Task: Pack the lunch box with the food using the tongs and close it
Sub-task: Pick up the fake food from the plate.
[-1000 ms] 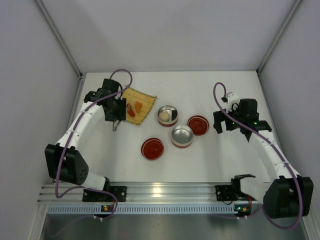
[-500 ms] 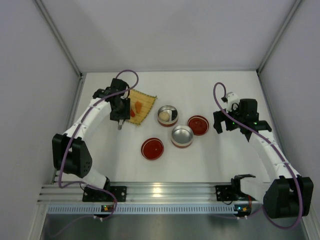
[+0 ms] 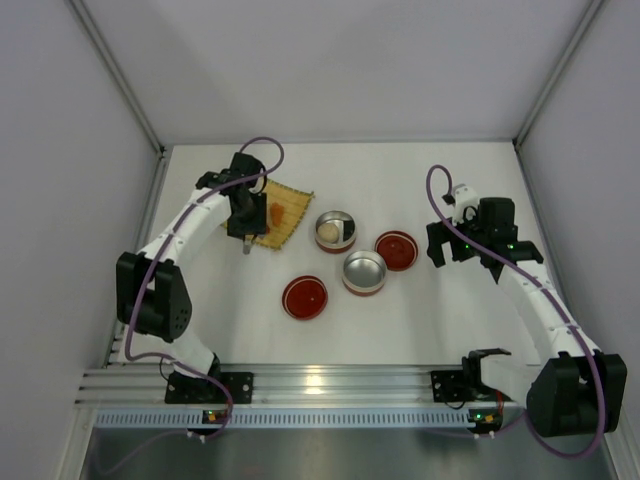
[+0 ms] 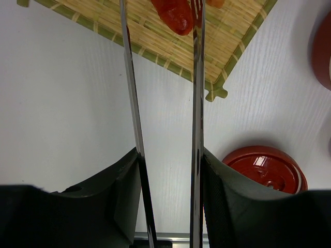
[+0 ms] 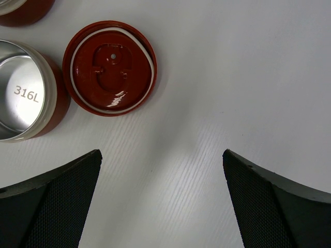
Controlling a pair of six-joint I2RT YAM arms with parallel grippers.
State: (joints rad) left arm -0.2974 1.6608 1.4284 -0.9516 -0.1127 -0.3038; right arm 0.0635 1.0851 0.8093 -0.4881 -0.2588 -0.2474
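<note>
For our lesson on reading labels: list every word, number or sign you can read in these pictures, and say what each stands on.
"316L": on the inner floor of the empty steel container, seen by the right wrist camera.
The red lid beside it shows raised shapes only, no letters.
Nothing else can be read in any view.
</note>
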